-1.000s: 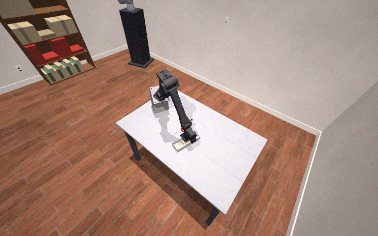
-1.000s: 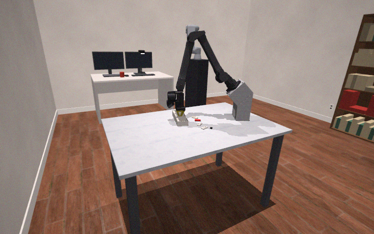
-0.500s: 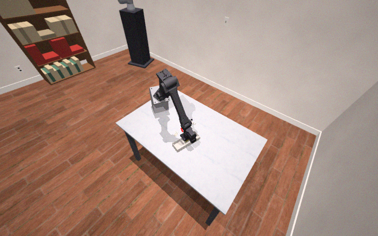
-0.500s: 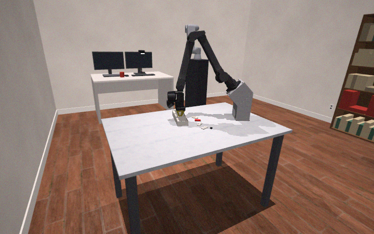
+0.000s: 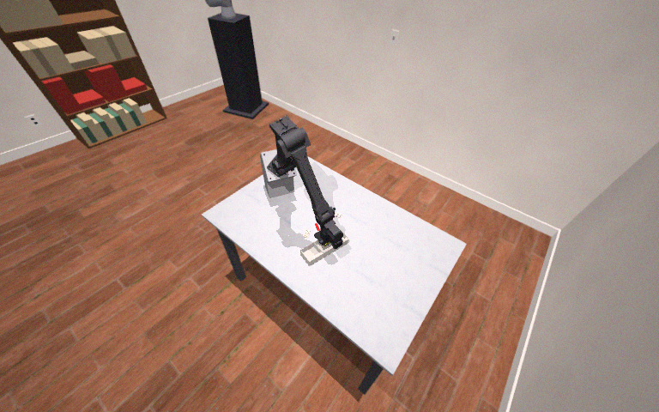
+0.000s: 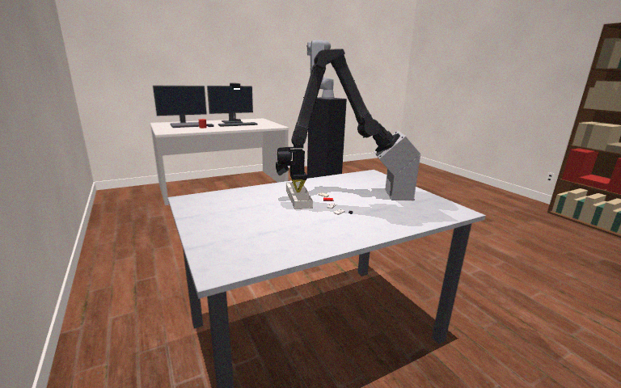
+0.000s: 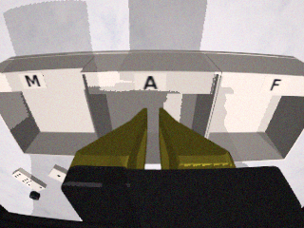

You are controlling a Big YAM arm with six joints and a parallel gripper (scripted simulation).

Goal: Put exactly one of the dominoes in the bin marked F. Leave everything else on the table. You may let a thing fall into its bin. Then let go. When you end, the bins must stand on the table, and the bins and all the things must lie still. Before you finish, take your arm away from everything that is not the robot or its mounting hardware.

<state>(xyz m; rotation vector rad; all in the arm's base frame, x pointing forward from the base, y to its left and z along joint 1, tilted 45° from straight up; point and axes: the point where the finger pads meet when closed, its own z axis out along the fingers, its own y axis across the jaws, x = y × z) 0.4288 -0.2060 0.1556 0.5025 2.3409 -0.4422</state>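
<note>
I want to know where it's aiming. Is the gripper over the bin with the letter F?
No, in the wrist view the gripper points at the middle bin marked A, while the F bin sits off to the right.
</note>
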